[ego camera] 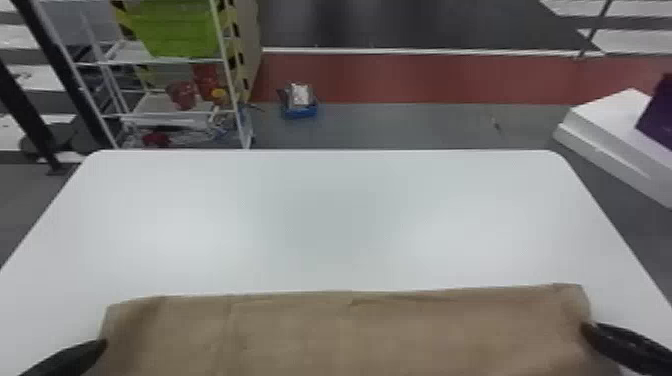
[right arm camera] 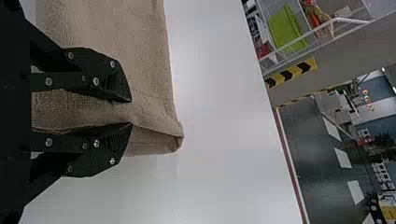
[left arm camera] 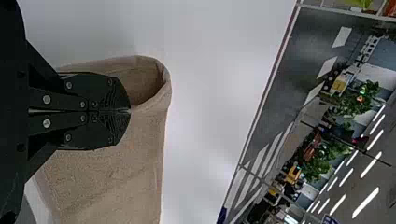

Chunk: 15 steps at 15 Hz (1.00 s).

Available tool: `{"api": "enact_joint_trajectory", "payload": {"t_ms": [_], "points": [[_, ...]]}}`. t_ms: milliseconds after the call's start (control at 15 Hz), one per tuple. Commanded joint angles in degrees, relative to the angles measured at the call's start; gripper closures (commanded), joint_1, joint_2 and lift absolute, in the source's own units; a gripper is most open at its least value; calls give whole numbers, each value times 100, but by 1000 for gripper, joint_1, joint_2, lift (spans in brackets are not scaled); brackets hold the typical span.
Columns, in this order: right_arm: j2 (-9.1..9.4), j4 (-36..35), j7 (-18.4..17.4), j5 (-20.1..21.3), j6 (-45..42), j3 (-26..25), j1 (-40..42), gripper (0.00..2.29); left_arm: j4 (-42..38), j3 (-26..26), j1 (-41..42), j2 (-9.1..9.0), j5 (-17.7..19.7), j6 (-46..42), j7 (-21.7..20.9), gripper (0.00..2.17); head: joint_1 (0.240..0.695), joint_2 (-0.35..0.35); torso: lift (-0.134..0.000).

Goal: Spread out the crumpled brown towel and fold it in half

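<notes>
Lying flattened across the near part of the white, round-cornered bench (ego camera: 330,215), the brown cloth towel (ego camera: 410,330) extends from the left side towards the right, its long upper margin nearly parallel to the bench's far edge and well apart from it. Low creases cross the towel, which runs out at the bottom of the head view. At its left end, the left tool (ego camera: 101,345) is clamped on the towel: in the left wrist view the two flat black fingers (left arm camera: 105,95) meet, and the cloth curls beside their tips into a rounded, hollow fold. At the opposite end is the right tool (ego camera: 592,330); in the right wrist view its fingers (right arm camera: 109,84) stand apart with cloth between them, and a small folded corner projects just past the tips.

Beyond the bench's far left corner stands a white metal rack (ego camera: 175,113) bearing a lime-green bin (ego camera: 172,30). On the grey floor beyond the far edge sits a small blue container (ego camera: 300,111). Off the right edge is a white block-like object (ego camera: 600,122) with a purple item (ego camera: 657,120) on top.
</notes>
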Motion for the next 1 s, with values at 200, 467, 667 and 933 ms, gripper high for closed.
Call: {"api": "enact_joint_trajectory", "payload": {"t_ms": [200, 467, 667, 933], "points": [[-35, 74, 66, -12, 0, -20, -15, 1305, 16, 44, -88, -15, -43, 148, 8, 1787, 695, -6, -124], [-26, 65, 66, -144, 0, -169, -24, 1301, 69, 141, -299, -15, -52, 359, 17, 1787, 695, -2, -124], [0, 92, 66, -302, -53, -380, -24, 1301, 104, 202, -360, -15, -17, 552, 17, 1787, 695, -4, -124], [9, 127, 58, -513, -17, -538, -24, 1295, 183, 273, -457, -15, -17, 693, 8, 1787, 695, -24, -124]]}}
